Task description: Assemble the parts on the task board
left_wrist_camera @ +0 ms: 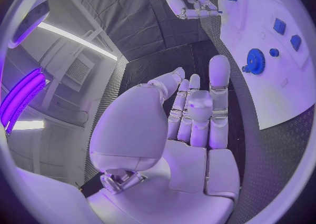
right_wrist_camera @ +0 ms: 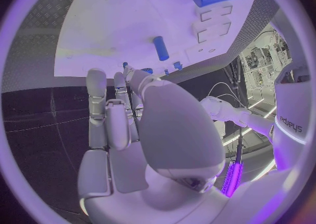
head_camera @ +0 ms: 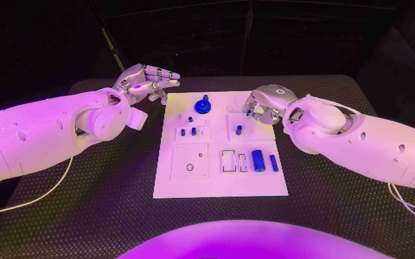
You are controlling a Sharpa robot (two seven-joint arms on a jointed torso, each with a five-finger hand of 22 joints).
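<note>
Nearest the camera, the black bench [head_camera: 104,211] carries the white task board [head_camera: 220,184] at its middle, and everything else can be placed from that board. On the board's near half sits a square plate with small holes [head_camera: 190,161] toward the robot's left, and beside it a row of pieces: a pale rectangular frame [head_camera: 228,160], a large blue cylinder [head_camera: 258,160] and a thinner blue pin [head_camera: 273,162] lying flat near the board's right edge. Farther up the board, two small blue parts [head_camera: 188,131] stand in a block near the middle, and a short blue peg [head_camera: 240,130] stands in another block toward the right. At the board's far end a blue gear [head_camera: 203,105] rests on the surface; the left wrist view shows it as a toothed disc [left_wrist_camera: 255,60].

The right hand [head_camera: 262,104] hovers over the board's far right edge, close to the short peg, its fingers [right_wrist_camera: 105,108] curled, with another small blue peg held between them and the thumb. The left hand [head_camera: 145,82] is off the board's far left corner, above the bench, fingers [left_wrist_camera: 217,92] extended and slightly apart, holding nothing.
</note>
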